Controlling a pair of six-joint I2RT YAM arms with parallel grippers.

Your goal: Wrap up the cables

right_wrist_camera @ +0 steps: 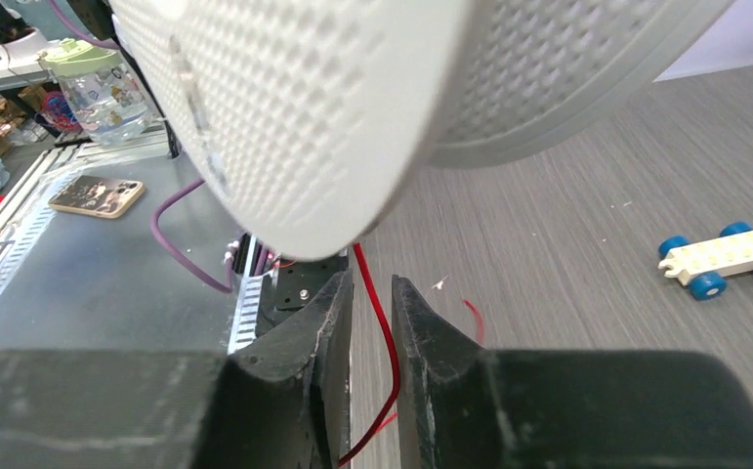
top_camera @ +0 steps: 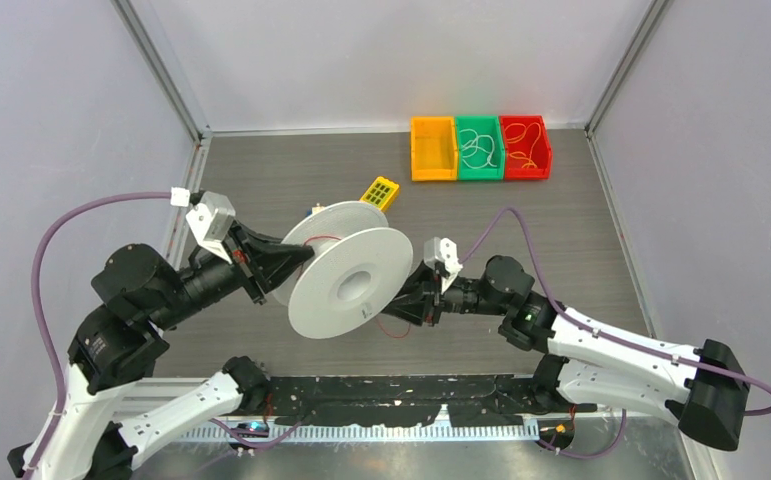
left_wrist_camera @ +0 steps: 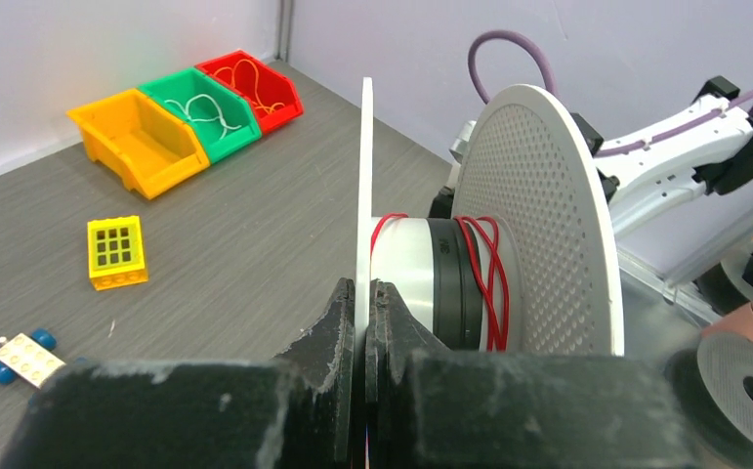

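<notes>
**Cable** (left_wrist_camera: 492,283), thin red wire.
- Near: the slack tail hangs to the worktop (top_camera: 581,220) toward its near edge. It passes through the right gripper (right_wrist_camera: 372,288), whose jaws stand slightly apart, so the wire runs loose and unpinched.
- Middle: the white spool (top_camera: 321,290) is held off the worktop, with the left gripper (left_wrist_camera: 360,293) clamped on one flange rim. A few turns sit on the hub.
- Far right corner: three bins (top_camera: 479,147), two holding other wires.
- Progress: judged early, with the tail left to wind.
</notes>
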